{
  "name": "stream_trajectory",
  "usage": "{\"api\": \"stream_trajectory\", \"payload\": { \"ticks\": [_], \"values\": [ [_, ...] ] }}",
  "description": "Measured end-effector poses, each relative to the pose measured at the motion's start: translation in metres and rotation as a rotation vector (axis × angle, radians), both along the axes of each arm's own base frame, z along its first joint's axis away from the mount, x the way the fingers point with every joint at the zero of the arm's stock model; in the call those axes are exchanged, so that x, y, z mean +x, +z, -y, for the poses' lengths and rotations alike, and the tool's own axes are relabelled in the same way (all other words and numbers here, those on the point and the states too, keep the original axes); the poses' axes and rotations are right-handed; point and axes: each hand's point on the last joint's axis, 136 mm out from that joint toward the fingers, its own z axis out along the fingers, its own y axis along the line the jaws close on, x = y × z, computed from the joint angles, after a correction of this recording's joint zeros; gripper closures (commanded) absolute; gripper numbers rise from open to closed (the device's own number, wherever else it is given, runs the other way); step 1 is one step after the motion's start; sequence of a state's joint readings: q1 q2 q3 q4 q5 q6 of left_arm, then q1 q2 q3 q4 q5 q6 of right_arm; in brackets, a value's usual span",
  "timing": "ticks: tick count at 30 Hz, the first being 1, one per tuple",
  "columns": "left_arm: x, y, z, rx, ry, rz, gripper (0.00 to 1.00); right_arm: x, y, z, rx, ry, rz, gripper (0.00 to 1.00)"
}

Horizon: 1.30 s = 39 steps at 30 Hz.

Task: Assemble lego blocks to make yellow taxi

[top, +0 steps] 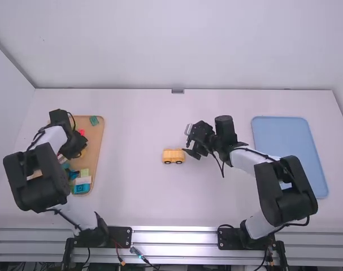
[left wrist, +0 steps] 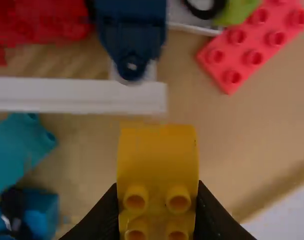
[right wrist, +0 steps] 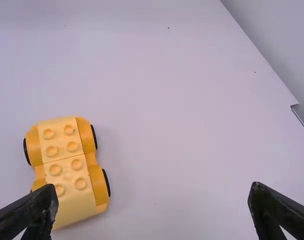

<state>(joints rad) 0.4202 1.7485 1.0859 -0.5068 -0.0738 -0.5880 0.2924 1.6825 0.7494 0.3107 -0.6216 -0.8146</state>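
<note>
- On the mid table (top: 131, 186), yellow car base (top: 173, 156) is sitting on its wheels, lying at about 8 o'clock from the right claw (right wrist: 153, 192), just beside it.
- High view clock, 12 pointing away from the camera: base's long axis is running 9 to 3.
- Right claw is the nearer one; its fingers are standing wide apart, gripping nothing.
- Over the wooden tray (top: 98, 127), left claw (left wrist: 157, 185) is closing round a yellow brick (left wrist: 158, 155), one finger on each side.
- From left claw, base is lying at 3 o'clock, well apart, so the brick is probably needing a carry that way, then lining up with the studs.
- Base looks: orange-yellow sides bulging over dark tyres, paler top showing two rows of studs, smooth rounded stretch at one end.
- Brick looks: deeper yellow, studs showing at one part, smooth curved face beyond.
- Near the held brick, a red brick (left wrist: 254, 47) is lying studs up.
- Judging: build is needing this top part; base may be rolling if pushed off-centre, so right claw is likely steadying it.
</note>
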Motion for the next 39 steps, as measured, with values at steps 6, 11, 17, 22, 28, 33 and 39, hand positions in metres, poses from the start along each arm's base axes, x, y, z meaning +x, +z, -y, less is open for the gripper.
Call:
{"api": "stream_trajectory", "payload": {
  "ticks": [6,11,17,22,28,33,39],
  "values": [
    [0.017,0.025,0.062,-0.050,0.047,0.094,0.98,0.000,0.000,0.000,-0.001,0.000,0.000,0.01],
    [0.020,0.025,0.131,-0.142,0.121,0.096,0.98,-0.001,-0.002,0.000,-0.003,-0.001,-0.011,0.01],
    [0.015,0.024,0.195,-0.225,0.204,0.091,0.98,-0.004,-0.004,0.001,-0.009,0.000,-0.027,0.01],
    [0.000,0.020,0.229,-0.269,0.327,0.066,0.98,-0.003,-0.005,0.004,-0.010,-0.008,-0.033,0.01],
    [0.003,0.017,0.252,-0.303,0.406,0.099,0.98,0.000,-0.006,0.011,-0.012,-0.025,-0.038,0.01],
    [0.001,-0.009,0.257,-0.315,0.493,0.042,0.98,-0.001,-0.006,0.010,-0.012,-0.024,-0.039,0.01],
    [0.007,-0.022,0.265,-0.357,0.524,0.028,0.97,-0.001,-0.007,0.011,-0.013,-0.024,-0.041,0.01]
  ]
}}
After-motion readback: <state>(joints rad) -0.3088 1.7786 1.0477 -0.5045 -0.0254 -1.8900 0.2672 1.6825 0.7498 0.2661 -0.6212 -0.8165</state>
